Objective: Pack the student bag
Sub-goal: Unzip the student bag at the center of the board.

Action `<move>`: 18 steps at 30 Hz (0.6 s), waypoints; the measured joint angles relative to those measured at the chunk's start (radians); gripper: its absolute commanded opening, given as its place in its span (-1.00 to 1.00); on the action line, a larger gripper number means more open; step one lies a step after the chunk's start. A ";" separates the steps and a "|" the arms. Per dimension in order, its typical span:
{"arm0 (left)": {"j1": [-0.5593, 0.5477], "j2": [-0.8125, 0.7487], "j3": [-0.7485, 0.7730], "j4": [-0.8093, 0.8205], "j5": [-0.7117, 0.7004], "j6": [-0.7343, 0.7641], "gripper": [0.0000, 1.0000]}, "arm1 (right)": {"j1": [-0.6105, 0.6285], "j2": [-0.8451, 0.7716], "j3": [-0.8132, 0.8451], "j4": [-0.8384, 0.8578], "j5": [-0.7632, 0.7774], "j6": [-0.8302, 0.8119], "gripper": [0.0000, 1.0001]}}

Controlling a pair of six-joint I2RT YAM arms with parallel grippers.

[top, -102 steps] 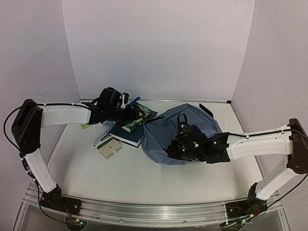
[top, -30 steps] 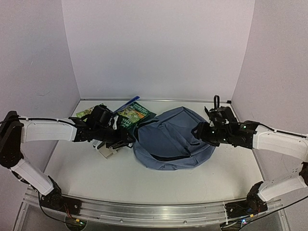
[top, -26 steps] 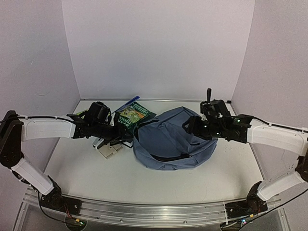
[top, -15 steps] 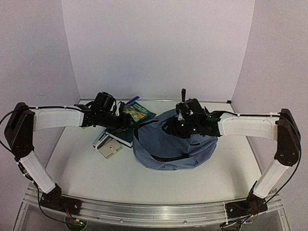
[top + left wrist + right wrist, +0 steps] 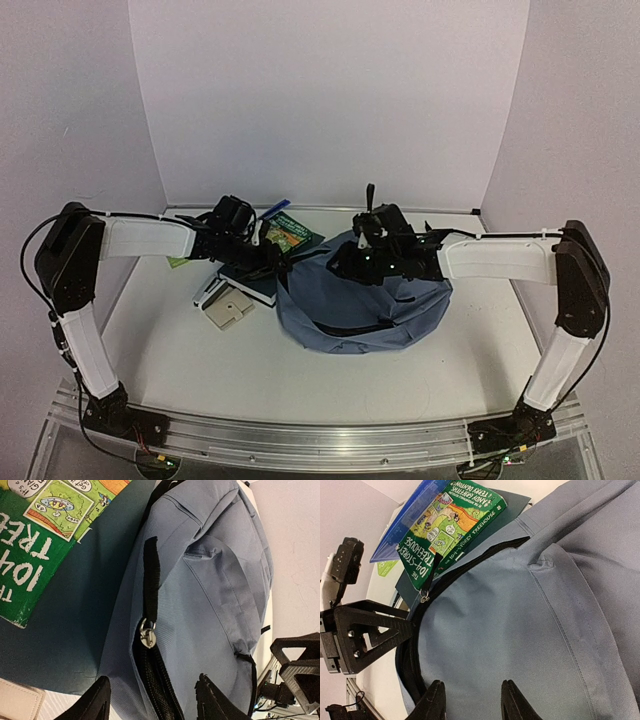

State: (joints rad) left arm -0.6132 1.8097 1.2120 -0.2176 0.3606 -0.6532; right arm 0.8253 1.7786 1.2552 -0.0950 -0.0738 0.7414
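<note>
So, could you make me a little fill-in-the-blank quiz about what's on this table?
The green book is titled The 104-Storey ____.
In the overhead view the student bag lies to the book's ____.
The left end effector and the right end effector each hold ____.
Missing words: Treehouse; right; nothing.

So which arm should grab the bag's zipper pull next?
Probably left: the left hand sits open just short of the silver zipper pull on the student bag; the right hand faces plain fabric.
</note>
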 measured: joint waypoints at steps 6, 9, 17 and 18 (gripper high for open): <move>0.000 0.045 0.008 0.027 0.037 0.001 -0.98 | 0.000 0.000 -0.001 0.004 0.001 0.008 -0.33; -0.001 0.045 -0.012 0.083 0.082 0.008 -1.00 | 0.000 0.000 -0.002 0.005 0.001 0.010 -0.41; -0.086 0.017 -0.121 0.179 0.143 0.061 -1.00 | 0.000 0.000 -0.002 0.039 -0.055 0.006 -0.43; -0.102 0.009 -0.134 0.187 0.148 0.063 -1.00 | 0.000 0.001 -0.002 0.050 -0.069 0.006 -0.42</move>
State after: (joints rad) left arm -0.7154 1.8191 1.0778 -0.0305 0.5083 -0.5905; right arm 0.8253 1.7796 1.2537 -0.0448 -0.1427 0.7472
